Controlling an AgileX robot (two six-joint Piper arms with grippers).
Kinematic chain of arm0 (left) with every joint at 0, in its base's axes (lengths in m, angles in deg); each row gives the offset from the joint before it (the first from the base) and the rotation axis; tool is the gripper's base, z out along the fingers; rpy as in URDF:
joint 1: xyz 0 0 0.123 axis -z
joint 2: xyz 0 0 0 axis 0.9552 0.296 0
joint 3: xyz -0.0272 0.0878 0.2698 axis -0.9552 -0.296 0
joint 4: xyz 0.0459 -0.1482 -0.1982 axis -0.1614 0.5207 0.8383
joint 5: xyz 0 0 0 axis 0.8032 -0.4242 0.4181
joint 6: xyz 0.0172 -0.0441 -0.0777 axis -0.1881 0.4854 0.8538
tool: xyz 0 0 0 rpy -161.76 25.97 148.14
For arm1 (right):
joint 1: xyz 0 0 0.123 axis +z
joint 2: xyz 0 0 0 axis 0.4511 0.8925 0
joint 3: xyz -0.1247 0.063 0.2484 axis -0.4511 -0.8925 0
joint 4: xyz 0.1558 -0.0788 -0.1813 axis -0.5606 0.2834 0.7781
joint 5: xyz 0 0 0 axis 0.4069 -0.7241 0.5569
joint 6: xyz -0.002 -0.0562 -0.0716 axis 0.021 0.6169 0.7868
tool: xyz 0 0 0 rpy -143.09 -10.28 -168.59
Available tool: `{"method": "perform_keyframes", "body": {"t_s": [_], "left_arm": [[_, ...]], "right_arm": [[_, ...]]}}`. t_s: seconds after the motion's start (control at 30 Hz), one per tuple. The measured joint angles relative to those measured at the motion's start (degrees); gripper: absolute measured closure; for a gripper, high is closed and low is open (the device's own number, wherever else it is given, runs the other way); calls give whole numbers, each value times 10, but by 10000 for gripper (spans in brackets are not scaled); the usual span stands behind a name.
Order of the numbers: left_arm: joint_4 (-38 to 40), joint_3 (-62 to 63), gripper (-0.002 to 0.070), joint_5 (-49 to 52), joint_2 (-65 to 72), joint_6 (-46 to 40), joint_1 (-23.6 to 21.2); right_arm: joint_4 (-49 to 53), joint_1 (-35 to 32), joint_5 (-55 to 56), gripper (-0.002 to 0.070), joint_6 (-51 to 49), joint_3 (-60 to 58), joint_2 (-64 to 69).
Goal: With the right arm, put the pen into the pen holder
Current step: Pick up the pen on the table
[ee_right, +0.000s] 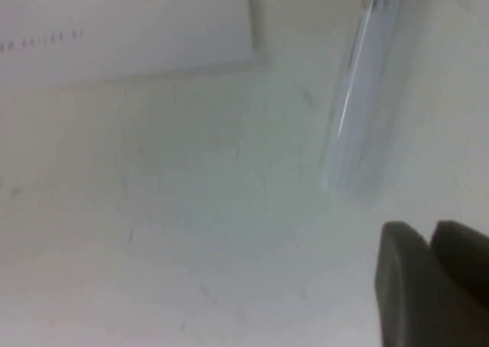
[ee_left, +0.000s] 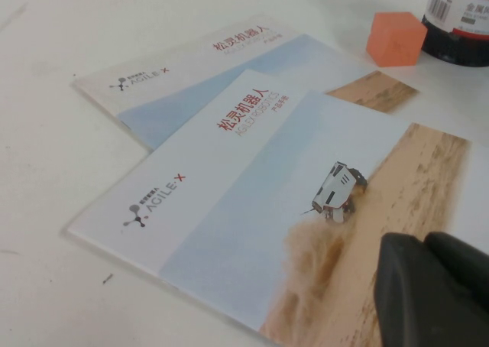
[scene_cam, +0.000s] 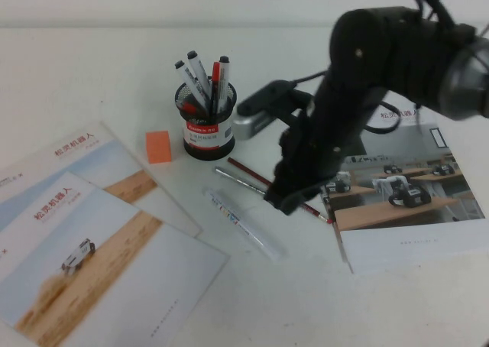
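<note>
The pen, a thick white marker with small print and a pale translucent end, lies flat on the table in front of the pen holder. The pen holder is a black mesh cup with a red-and-white label and holds several markers. The right arm reaches down from the right. My right gripper hangs just right of the pen, fingers together and empty. In the right wrist view the pen's translucent end lies just ahead of the right gripper. My left gripper is shut, empty, over a brochure.
A slim silver pen and a thin red pencil lie between the holder and the right gripper. An orange block sits left of the holder. Brochures cover the left; a booklet lies at the right.
</note>
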Motion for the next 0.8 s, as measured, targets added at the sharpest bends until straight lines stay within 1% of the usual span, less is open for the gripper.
{"method": "perform_keyframes", "body": {"t_s": [0.07, 0.17, 0.23, 0.4, 0.8], "left_arm": [[0, 0, 676, 0, 0, 0, 0], [0, 0, 676, 0, 0, 0, 0], [0, 0, 676, 0, 0, 0, 0], [0, 0, 676, 0, 0, 0, 0], [0, 0, 676, 0, 0, 0, 0]], "right_arm": [[-6, 0, -2, 582, 1, 31, 30], [-10, 0, -2, 461, -10, 74, 65], [-10, 2, -2, 409, -14, 96, 84], [13, 20, -3, 376, -17, 126, 113], [68, 65, -1, 371, -27, 142, 186]]}}
